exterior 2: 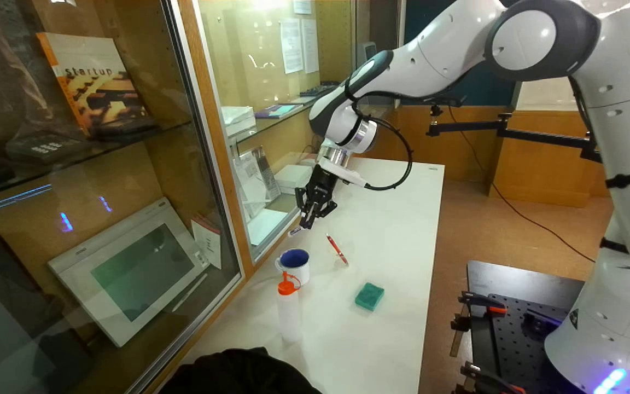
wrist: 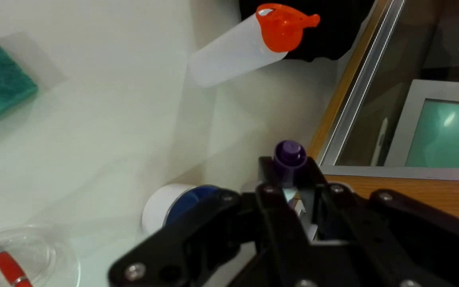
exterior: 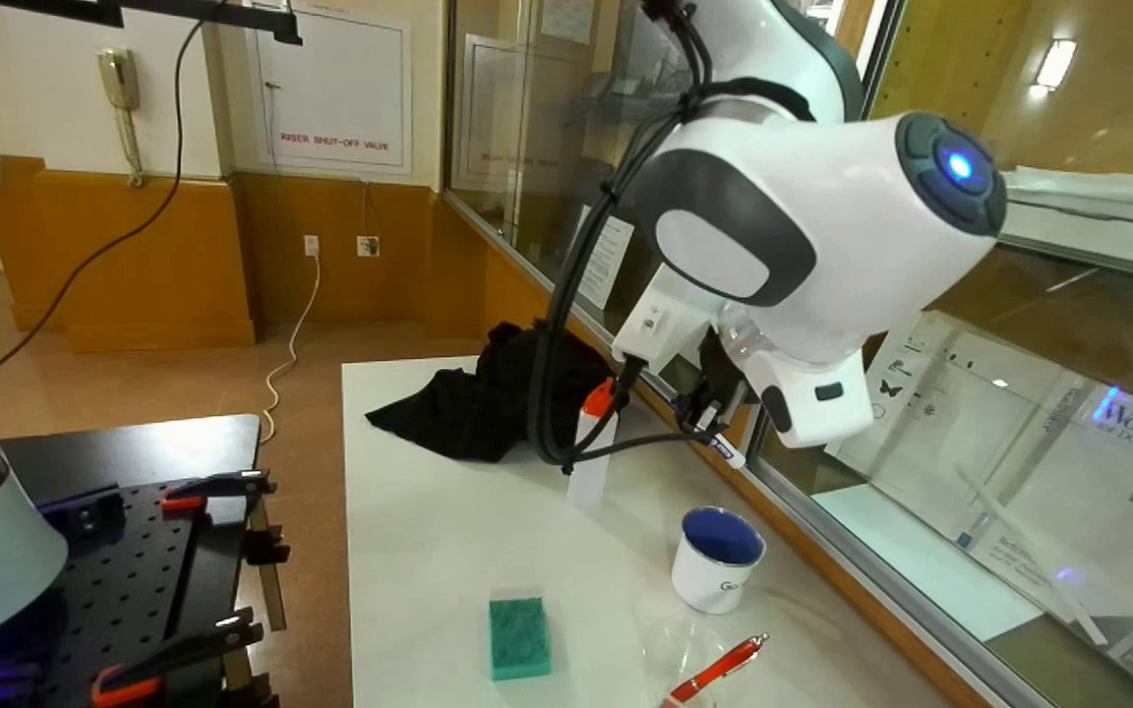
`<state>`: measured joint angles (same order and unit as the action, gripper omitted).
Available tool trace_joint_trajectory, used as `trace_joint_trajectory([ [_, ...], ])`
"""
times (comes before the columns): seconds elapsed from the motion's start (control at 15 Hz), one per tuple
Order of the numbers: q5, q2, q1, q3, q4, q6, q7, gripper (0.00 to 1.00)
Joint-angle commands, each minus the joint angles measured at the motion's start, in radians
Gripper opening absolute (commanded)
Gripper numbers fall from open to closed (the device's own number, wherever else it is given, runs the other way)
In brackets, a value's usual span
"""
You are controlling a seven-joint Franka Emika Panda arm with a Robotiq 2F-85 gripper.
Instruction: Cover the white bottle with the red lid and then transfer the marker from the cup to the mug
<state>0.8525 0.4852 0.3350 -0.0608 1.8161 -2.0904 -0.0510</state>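
Observation:
The white bottle (exterior: 591, 477) stands upright in both exterior views (exterior 2: 289, 320), and shows in the wrist view (wrist: 233, 54). The red lid (exterior 2: 287, 285) sits on its top, with a loop strap at its side (wrist: 283, 30). My gripper (exterior: 709, 418) is shut on the marker (exterior: 728, 451), which has a purple end (wrist: 290, 153) and a pale body; it is tilted in the air. The gripper (exterior 2: 305, 220) is above the table, near the white mug with blue inside (exterior: 714, 575). The clear cup (wrist: 66, 247) stands beside the mug; a gripper finger hides part of the mug (wrist: 159, 213).
A red pen (exterior: 724, 671) leans in the clear cup. A green sponge (exterior 2: 369, 296) lies on the white table (exterior: 429, 560). A black cloth (exterior: 488, 413) lies behind the bottle. A glass cabinet with a wooden edge (wrist: 405, 193) runs along the table beside the gripper.

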Motion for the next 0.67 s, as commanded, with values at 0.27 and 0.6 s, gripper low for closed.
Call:
trace_joint_trajectory([
  [0.27, 0.062, 0.197, 0.012, -0.017, -0.176, 0.098, 0.028, 0.05],
  [0.6, 0.054, 0.291, 0.014, -0.015, -0.254, 0.107, 0.065, 0.05],
])
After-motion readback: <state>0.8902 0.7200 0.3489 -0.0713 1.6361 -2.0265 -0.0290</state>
